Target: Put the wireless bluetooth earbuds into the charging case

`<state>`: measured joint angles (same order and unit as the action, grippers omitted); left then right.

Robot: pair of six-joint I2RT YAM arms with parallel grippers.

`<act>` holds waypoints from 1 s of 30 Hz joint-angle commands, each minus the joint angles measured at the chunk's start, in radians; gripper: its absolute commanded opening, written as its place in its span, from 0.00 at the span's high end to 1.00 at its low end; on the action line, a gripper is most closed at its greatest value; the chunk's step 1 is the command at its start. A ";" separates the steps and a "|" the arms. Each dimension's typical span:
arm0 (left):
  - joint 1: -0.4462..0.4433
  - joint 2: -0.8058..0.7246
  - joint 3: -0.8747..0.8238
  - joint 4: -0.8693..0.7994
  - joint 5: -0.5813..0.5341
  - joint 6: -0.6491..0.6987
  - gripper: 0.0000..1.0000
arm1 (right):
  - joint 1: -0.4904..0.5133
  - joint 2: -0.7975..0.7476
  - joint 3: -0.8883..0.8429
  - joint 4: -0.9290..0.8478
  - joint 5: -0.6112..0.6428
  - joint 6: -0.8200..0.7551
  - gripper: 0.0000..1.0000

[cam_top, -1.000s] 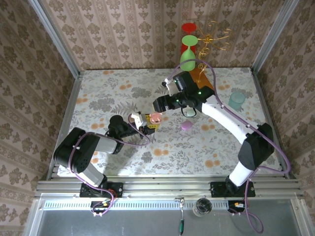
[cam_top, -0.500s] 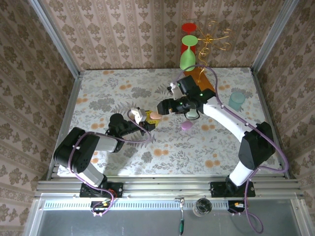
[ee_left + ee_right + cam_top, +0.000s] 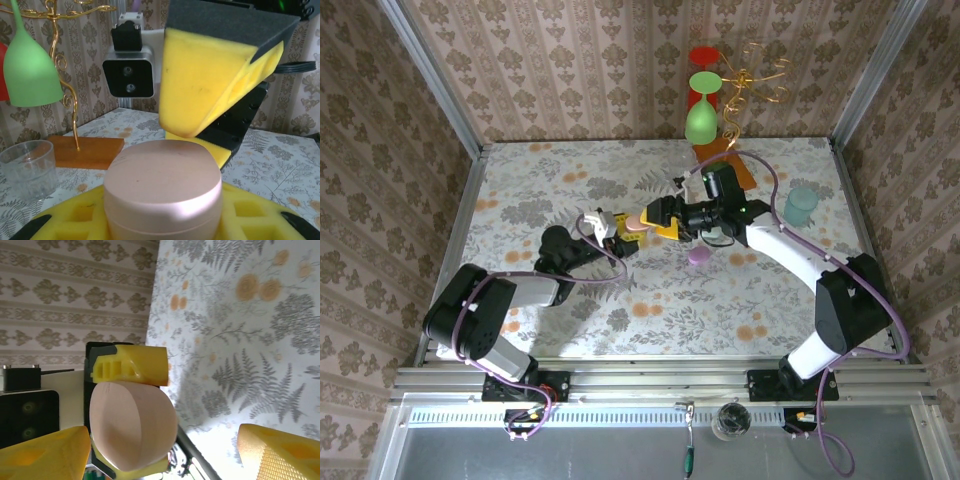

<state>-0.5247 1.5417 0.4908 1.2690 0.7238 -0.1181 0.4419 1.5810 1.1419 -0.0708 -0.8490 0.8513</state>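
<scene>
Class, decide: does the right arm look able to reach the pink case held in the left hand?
Probably yes: the right hand, open, sits right beside the pink case, nothing between them.

The left gripper [image 3: 622,233] is clamped on a pink case [image 3: 636,222]. Just beyond its fingertips, the right gripper [image 3: 658,214] faces it, jaws spread wide.

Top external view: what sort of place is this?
Probably a staged robot test cell: wallpapered panels in a metal frame enclose a floral-covered table, with robot arms bolted to a rail.
</scene>
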 commanded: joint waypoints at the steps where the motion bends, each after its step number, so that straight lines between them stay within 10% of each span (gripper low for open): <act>1: -0.014 -0.023 0.033 0.032 -0.013 -0.009 0.66 | -0.005 -0.010 -0.049 0.255 -0.109 0.199 0.25; 20: -0.028 0.002 0.038 0.032 -0.019 0.015 0.65 | -0.018 0.012 -0.112 0.396 -0.131 0.287 0.81; 30: -0.017 -0.008 0.017 0.030 -0.012 0.033 0.26 | -0.067 0.022 -0.147 0.403 -0.105 0.281 0.86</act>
<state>-0.5426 1.5417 0.5121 1.2812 0.6949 -0.0963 0.3939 1.5848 1.0096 0.2935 -0.9543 1.1374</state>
